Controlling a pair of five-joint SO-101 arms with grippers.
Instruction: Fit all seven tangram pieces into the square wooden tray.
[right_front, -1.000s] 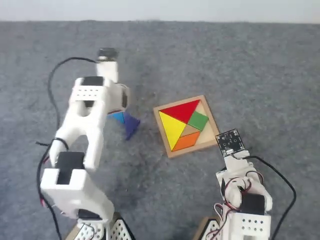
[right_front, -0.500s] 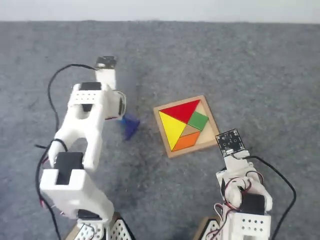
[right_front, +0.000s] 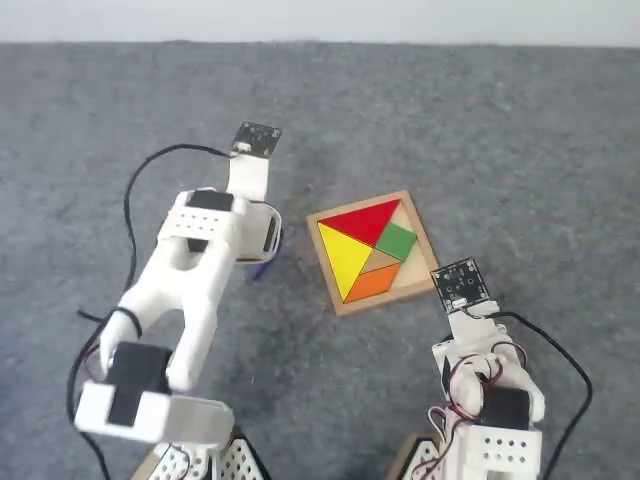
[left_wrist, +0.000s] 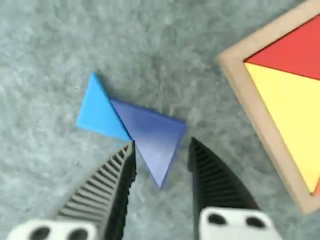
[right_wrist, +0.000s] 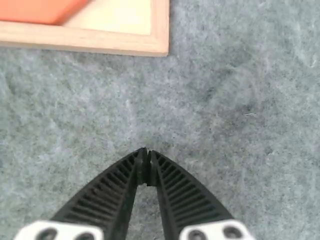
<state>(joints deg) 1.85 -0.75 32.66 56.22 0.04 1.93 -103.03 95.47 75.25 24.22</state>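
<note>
The square wooden tray (right_front: 418, 218) lies mid-table holding red (right_front: 362, 220), yellow (right_front: 342, 258), green (right_front: 396, 241) and orange (right_front: 372, 283) pieces, with bare wood along its right side. A dark blue triangle (left_wrist: 152, 138) and a light blue triangle (left_wrist: 98, 111) lie touching on the grey cloth left of the tray (left_wrist: 260, 120). My left gripper (left_wrist: 161, 148) hovers open just over the dark blue triangle's tip, one finger on each side. The left arm (right_front: 205, 260) covers most of both blue pieces in the high view. My right gripper (right_wrist: 144, 156) is shut and empty over the cloth, just in front of the tray's corner (right_wrist: 159, 49).
Grey cloth covers the whole table. A black cable (right_front: 140, 190) loops off the left arm. The right arm's base (right_front: 488, 410) stands at the front right.
The left arm has swung to the right, toward the tray, and now covers the blue pieces in the high view. The right arm has stayed still.
</note>
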